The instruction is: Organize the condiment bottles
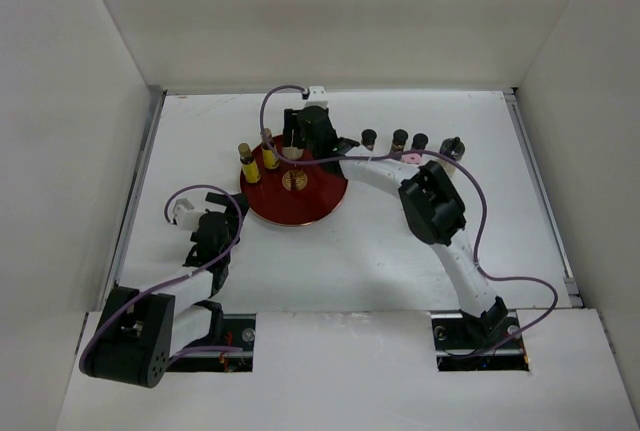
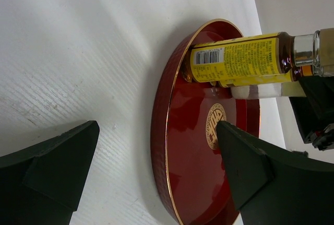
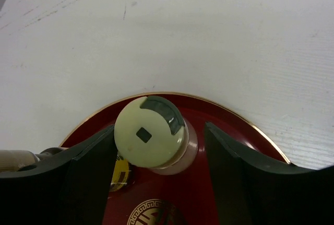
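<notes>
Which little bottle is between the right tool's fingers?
The bottle with the round cream lid, standing on the round red tray inside the open right tool. The yellow-labelled bottles stand beside it; the dark-capped bottles are off the tray.

At the far rim of the red tray [image 1: 300,217], the right end effector [image 1: 305,134] partly hides the cream-lidded bottle [image 3: 148,133] from the top view; its own camera shows only the lid. The caps of the yellow bottles [image 2: 237,60] run off the left wrist view's edge.
</notes>
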`<state>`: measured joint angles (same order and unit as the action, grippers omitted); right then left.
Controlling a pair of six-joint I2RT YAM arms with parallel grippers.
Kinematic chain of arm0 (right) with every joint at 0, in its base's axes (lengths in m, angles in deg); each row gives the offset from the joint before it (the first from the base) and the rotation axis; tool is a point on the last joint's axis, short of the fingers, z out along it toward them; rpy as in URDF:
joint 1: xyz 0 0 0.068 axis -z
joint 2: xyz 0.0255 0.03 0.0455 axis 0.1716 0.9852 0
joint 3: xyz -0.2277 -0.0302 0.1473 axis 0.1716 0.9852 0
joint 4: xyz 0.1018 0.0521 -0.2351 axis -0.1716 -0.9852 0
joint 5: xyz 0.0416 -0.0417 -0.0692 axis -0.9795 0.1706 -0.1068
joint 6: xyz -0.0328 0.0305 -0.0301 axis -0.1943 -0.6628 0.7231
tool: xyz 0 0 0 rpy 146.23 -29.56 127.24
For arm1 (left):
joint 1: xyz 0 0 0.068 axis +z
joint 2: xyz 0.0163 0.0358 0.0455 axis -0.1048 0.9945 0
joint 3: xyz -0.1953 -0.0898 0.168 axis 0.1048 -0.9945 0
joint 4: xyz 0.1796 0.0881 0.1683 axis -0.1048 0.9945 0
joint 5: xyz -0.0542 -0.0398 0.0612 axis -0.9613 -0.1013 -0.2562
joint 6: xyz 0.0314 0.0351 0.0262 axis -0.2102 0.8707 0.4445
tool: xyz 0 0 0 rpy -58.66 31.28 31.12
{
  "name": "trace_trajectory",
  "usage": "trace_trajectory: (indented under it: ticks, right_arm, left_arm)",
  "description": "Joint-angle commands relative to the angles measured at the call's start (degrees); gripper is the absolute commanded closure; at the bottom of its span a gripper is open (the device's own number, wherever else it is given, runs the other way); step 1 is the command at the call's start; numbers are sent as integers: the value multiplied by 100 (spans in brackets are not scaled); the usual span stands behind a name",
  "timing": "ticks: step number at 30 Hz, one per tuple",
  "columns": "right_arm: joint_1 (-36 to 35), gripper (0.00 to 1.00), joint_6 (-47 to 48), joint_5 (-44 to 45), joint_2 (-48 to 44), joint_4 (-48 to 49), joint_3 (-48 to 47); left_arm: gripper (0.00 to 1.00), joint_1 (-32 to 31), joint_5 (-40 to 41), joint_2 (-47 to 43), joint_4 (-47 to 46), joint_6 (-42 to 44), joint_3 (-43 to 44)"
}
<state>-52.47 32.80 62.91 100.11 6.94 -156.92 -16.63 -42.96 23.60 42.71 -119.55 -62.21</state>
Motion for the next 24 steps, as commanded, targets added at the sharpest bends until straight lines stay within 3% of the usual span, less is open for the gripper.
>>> trace_trajectory:
  ticks: [1, 7, 12, 16, 18, 21, 22, 24]
  right_arm:
    - [-96, 27, -179, -32, -182, 292, -26]
    - [-122, 26, -258, -41, -858, 519, 544]
    - [-131, 21, -355, -322, -2044, 1187, 1765]
    - [-35, 23, -426, -638, -3098, 1478, 2828]
    - [97, 34, -330, -665, -3573, 1426, 3285]
    - [509, 68, -215, -403, -4355, 1137, 4112]
    - [658, 74, -223, -236, -4601, 936, 4332]
    - [948, 76, -197, 168, -5041, 514, 4719]
  left_arm:
    - [0, 11, 12, -202, -217, -8, 33]
    - [0, 37, 29, -220, -199, 0, 33]
    - [0, 46, 55, -203, -182, 80, 68]
    - [0, 46, -138, -211, -217, 211, 164]
    - [0, 11, -103, -282, -217, 360, 191]
    - [0, -42, -94, -273, -217, 414, 200]
    - [0, -42, -111, -273, -217, 405, 200]
    - [0, -68, -94, -247, -217, 414, 226]
